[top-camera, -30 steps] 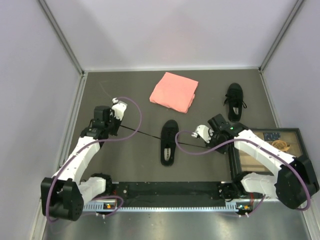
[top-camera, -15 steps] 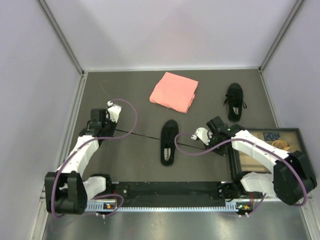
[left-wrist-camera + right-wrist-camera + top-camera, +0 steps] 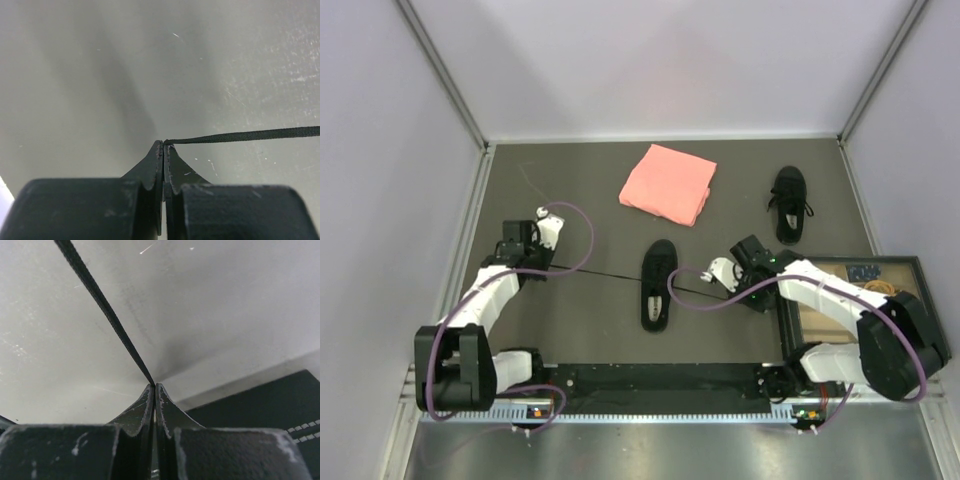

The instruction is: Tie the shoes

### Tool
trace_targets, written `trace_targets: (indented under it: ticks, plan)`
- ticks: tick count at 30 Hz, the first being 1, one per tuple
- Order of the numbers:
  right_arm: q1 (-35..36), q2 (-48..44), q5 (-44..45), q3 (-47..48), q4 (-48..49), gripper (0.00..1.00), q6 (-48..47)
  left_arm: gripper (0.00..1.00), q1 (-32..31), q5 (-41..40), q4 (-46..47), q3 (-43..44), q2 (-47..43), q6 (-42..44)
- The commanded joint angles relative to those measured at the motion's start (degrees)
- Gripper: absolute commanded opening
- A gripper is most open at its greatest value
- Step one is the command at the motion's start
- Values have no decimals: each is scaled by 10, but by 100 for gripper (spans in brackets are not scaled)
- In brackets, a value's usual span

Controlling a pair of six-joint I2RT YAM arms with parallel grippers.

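Shoe [image 3: 657,285], small black low-top w/ pale insole, table [image 3: 580,330] ctr, thin black left lace [image 3: 240,135] taut, pinched in closed left tool [image 3: 163,147], right lace [image 3: 105,305] taut in closed right tool [image 3: 153,386]; 2nd shoe [image 3: 788,205] far right, beyond pink cloth [image 3: 668,183].

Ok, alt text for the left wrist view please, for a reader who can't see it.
The left tool is shut, its two dark fingertips pinching the end of a thin black lace that runs in a straight line to the right edge of the picture. Behind them is the grey table, marked with faint scratches.
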Motion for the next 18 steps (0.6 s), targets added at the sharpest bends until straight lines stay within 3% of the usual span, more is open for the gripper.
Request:
trace_targets:
  ticks: [1,12,16,18]
  plan:
    - [-8,24,23,19,-19,0,8,0,13,-13,27,-3,16,11]
    - [-31,11,45,-3,-14,0,-8,0,33,-63,40,2,39,22]
    - [-31,23,36,9,-16,0,-1,0,33,-50,32,11,48,18]
    - [-31,36,15,22,-20,0,6,0,32,-2,7,24,58,19]
